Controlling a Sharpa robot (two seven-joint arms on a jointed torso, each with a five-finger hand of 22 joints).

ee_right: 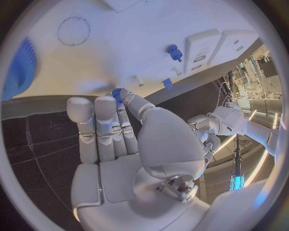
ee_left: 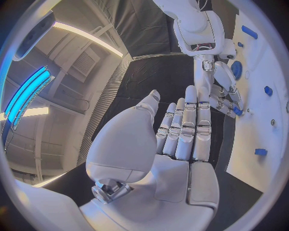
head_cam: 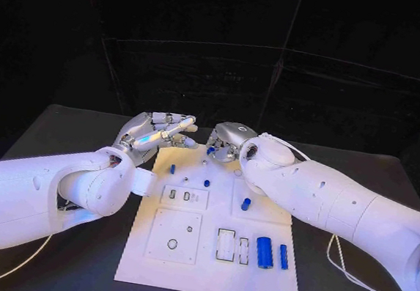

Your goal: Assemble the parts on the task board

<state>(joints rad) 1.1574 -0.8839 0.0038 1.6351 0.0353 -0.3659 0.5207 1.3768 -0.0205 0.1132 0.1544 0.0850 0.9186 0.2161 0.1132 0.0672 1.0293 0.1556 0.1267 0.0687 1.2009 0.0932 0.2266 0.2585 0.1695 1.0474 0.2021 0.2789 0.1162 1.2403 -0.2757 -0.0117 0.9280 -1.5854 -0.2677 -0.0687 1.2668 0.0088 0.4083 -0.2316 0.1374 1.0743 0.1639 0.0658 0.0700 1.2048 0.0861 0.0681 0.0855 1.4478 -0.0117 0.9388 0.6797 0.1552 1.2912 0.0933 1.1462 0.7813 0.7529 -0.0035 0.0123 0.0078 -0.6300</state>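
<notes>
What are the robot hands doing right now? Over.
Left hand open, holding nothing. Right hand fingertips on small blue part at task board far edge. Nothing blocking.

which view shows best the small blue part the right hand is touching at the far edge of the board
The right wrist view: the small blue part sits at a fingertip of the right hand, over the task board edge. The left wrist view shows it small at those fingers. In the head view the right hand only partly covers it.

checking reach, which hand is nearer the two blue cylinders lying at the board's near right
Right. The right hand and left hand are both at the task board's far edge, beyond the blue cylinders; the right is on their side, the left across the board.
</notes>
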